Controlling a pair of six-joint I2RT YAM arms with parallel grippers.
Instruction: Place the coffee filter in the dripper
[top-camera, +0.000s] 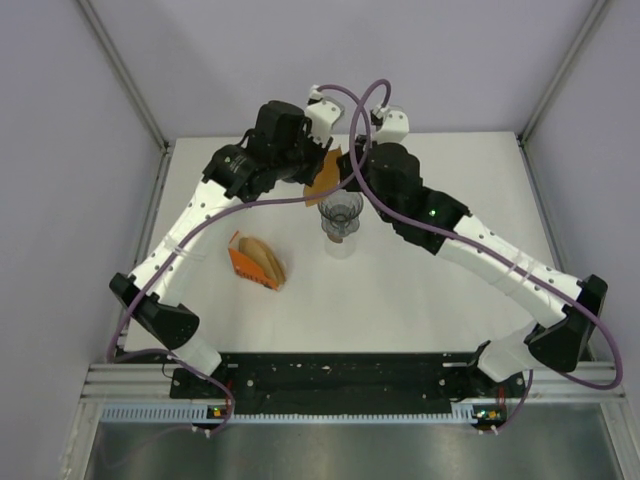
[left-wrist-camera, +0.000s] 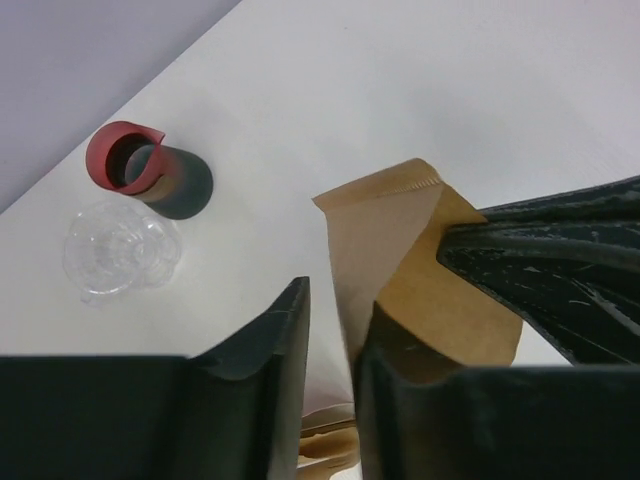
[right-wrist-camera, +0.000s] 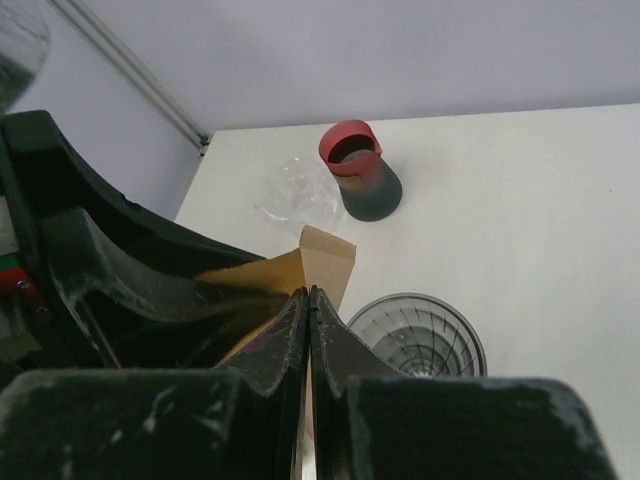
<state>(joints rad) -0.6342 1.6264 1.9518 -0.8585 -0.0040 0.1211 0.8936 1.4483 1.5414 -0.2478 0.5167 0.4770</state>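
Observation:
A brown paper coffee filter (top-camera: 326, 172) hangs in the air between both grippers at the back middle of the table. My right gripper (right-wrist-camera: 308, 292) is shut on the filter's (right-wrist-camera: 325, 262) edge. My left gripper (left-wrist-camera: 340, 300) is open; the filter (left-wrist-camera: 400, 250) drapes over its right finger and one layer runs down between the fingers. The grey ribbed dripper (top-camera: 341, 210) sits on a clear glass just in front of the grippers. It is empty in the right wrist view (right-wrist-camera: 420, 335), below and right of the filter.
An orange box of brown filters (top-camera: 256, 262) lies on the table left of the dripper. A dark cup with a red rim (right-wrist-camera: 358, 175) and a clear glass piece (right-wrist-camera: 295, 190) stand near the back edge; both also show in the left wrist view (left-wrist-camera: 135, 165).

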